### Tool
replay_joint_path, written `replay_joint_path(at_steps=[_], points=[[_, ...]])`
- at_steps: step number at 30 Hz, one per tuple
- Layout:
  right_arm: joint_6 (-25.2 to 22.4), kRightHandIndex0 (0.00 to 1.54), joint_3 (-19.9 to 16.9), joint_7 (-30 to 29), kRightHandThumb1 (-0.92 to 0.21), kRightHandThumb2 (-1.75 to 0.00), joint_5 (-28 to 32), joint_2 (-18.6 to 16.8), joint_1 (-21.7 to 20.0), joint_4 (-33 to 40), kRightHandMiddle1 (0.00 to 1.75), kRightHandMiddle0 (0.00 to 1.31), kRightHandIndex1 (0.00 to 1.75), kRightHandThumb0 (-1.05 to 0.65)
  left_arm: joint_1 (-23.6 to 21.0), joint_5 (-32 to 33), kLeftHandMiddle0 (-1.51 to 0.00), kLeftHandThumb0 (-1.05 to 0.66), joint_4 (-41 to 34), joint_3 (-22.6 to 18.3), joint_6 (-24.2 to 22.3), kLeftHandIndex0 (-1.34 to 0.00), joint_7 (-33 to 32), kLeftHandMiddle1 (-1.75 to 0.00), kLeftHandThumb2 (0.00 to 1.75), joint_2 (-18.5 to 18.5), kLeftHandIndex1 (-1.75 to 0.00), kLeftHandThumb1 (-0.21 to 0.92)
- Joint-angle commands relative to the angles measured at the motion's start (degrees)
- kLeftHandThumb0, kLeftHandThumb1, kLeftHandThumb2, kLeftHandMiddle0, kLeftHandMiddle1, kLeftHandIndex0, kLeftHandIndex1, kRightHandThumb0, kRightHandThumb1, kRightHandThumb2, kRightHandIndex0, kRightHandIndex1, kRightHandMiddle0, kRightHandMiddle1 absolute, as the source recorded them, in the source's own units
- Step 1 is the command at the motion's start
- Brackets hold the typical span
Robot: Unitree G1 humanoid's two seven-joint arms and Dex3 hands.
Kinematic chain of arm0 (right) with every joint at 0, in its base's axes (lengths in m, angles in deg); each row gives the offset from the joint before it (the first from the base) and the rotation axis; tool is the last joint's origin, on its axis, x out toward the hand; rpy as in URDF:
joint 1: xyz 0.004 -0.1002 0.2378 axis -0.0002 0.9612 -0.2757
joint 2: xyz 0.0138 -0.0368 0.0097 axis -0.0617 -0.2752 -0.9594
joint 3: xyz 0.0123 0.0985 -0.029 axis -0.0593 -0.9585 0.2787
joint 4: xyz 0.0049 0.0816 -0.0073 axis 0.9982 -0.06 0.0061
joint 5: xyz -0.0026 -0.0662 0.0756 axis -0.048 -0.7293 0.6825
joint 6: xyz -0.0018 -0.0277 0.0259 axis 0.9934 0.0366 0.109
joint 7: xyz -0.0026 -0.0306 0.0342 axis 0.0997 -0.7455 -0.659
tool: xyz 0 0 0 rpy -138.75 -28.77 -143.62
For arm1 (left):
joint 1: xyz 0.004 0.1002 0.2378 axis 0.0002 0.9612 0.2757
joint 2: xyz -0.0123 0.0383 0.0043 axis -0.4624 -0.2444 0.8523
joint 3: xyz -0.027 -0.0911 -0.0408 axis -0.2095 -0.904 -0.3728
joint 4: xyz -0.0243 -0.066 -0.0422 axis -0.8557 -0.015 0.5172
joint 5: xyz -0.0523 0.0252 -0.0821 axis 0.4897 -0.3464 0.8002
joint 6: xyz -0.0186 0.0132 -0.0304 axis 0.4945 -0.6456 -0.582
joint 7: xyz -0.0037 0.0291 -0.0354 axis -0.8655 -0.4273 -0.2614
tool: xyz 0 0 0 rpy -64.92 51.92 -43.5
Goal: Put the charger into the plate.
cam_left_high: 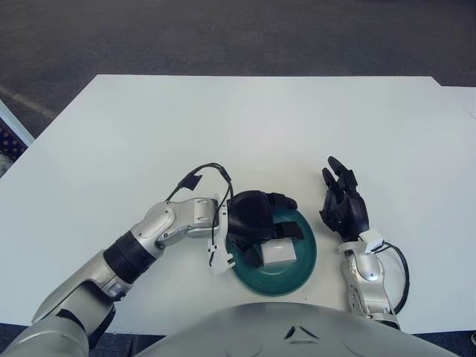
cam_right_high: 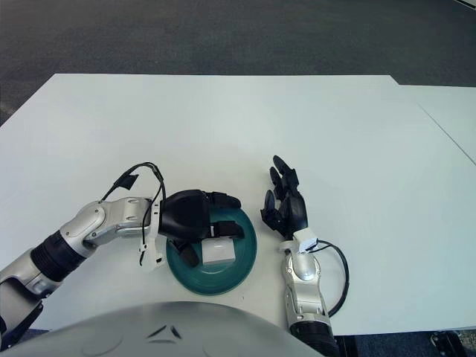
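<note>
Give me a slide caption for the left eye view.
Left hand over green plate with white charger; right hand beside.

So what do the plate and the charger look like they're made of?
The plate looks like glossy dark-green plastic or glazed ceramic; its smooth rim catches light. The charger, lying in it under the left hand, looks like matte white moulded plastic: a plain, blocky shell.

Both arms are silver-grey with black joint collars, each ending in a black multi-fingered hand, left hand (cam_left_high: pixel 251 217) and right hand (cam_left_high: pixel 343 202), with thin black cables looping at the wrists.
</note>
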Motion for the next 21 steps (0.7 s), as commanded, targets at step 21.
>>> replay_joint_path(at_steps=[21], points=[[-2.7, 0.17, 1.3, -1.2, -0.92, -0.93, -1.7, 1.3, 5.7, -4.8, 0.33, 0.0, 0.0, -0.75, 1.5, 16.0, -0.12, -1.05, -9.4, -15.2, -10.2, 0.0, 2.3, -0.01, 0.84, 1.8, -0.32, 0.92]])
